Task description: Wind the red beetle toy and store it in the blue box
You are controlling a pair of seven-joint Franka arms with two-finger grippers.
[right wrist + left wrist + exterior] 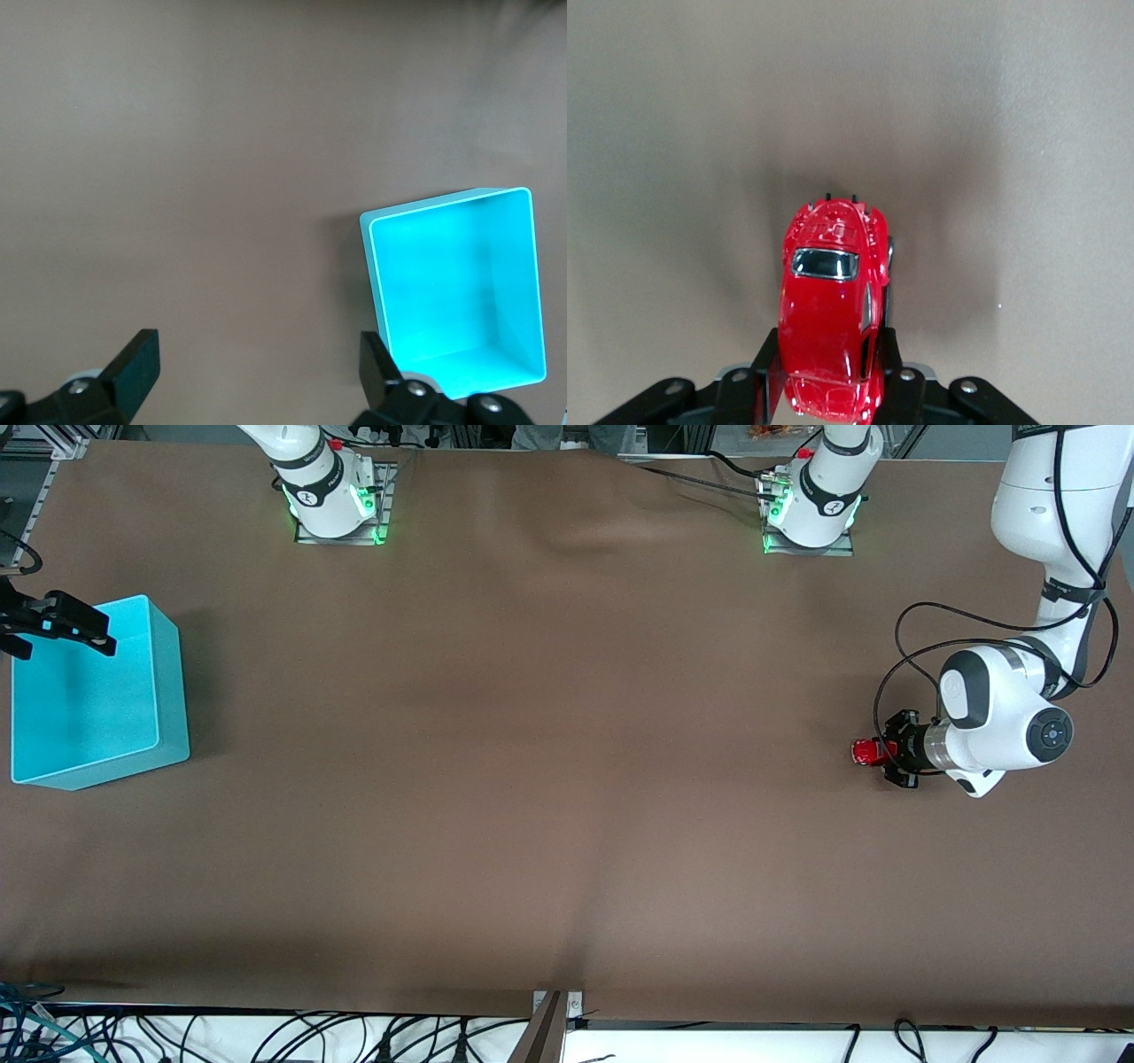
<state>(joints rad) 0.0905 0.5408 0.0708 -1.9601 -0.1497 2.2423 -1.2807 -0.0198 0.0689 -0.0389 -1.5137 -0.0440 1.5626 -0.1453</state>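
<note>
Red beetle toy (829,310) lengthwise in left gripper (829,390), probably level.

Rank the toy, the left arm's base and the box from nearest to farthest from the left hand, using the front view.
1. Toy: held in the shut left hand.
2. Left arm's base: along the robots' edge of the table.
3. Box: at the right arm's end, under the open right hand.
</note>
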